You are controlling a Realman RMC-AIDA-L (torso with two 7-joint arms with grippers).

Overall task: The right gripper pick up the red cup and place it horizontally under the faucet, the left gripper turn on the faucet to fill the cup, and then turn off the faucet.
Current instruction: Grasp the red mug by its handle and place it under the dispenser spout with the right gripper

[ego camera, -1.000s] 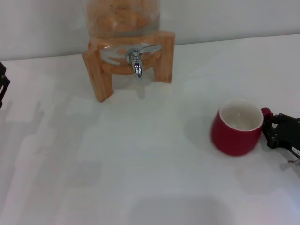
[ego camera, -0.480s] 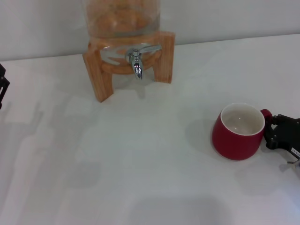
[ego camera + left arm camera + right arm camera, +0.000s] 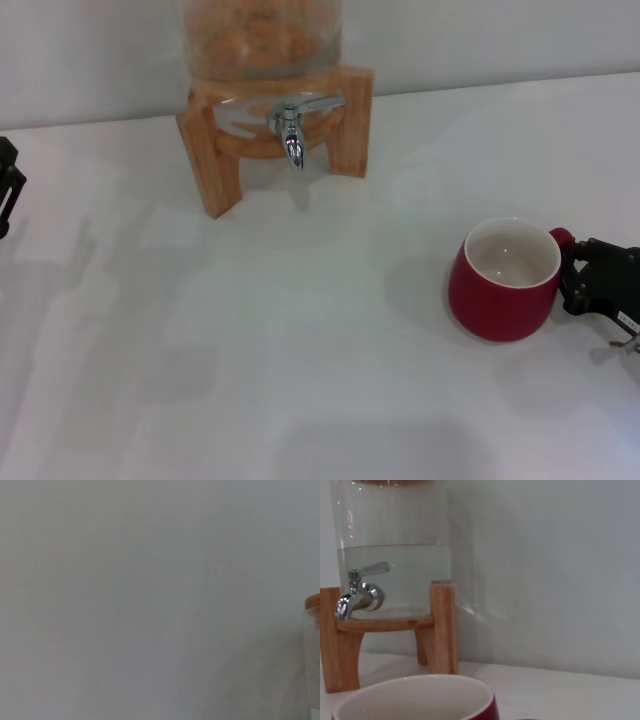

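One step out of the several looks under way, and none looks finished. The red cup (image 3: 503, 280) sits upright on the white surface (image 3: 300, 330) at the near right, its white inside facing up, well apart from the faucet (image 3: 291, 135). The right pincer (image 3: 580, 280) is at the cup's right side, its black fingers closed around the small loop handle, so the grasp appears made; whether the cup's base has left the surface cannot be told. From the right wrist view the rim of the red cup (image 3: 415, 697) fills the near edge, with the faucet (image 3: 357, 592) and its flat lever far ahead, on the glass jar (image 3: 395, 545) held in the wooden stand (image 3: 440, 630).

No water is seen running from the spout, and the spot on the surface beneath it holds nothing. The left pincer (image 3: 6, 185) waits at the far left edge, well clear of the lever; how wide it stands cannot be told, and its own wrist view shows only a blank wall and a sliver of the jar.

Left to do, by this judgement: carry the cup forward and to the left under the spout, open the lever, fill, and close it.
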